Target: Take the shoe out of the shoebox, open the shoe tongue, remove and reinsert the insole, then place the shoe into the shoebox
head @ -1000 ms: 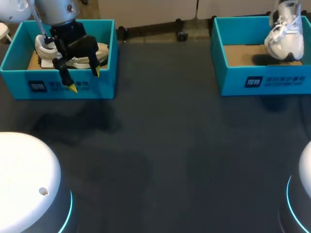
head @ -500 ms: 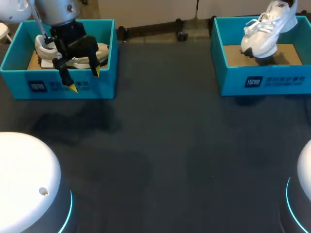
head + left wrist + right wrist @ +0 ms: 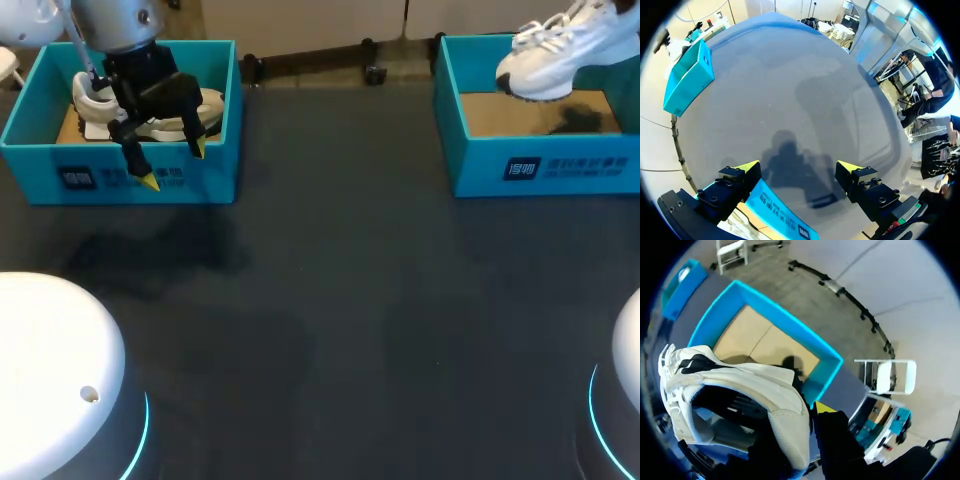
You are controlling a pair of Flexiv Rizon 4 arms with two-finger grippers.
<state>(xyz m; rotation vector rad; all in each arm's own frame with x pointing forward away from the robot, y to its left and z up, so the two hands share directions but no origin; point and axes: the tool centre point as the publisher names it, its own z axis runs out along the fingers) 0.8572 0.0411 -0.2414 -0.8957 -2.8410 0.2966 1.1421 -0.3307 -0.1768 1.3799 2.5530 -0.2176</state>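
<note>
Shoeboxes: 2 open teal cardboard boxes with brown floors, the left shoebox (image 3: pixel 120 182) and the right shoebox (image 3: pixel 540 172).
Shoes: 2 lace-up sneakers, 1 cream-and-white sneaker (image 3: pixel 215 104) inside the left shoebox and 1 white sneaker (image 3: pixel 560 48) up over the right shoebox.
Grippers: 2, the left gripper (image 3: pixel 174 166) showing 2 yellow tips and the right gripper (image 3: pixel 807 415) showing 1 yellow tip.
Robot bases: 2 rounded white housings with blue light rings, the left base (image 3: pixel 50 370) and the right base (image 3: pixel 628 390).
Table: 1 dark grey tabletop (image 3: pixel 350 300).
</note>
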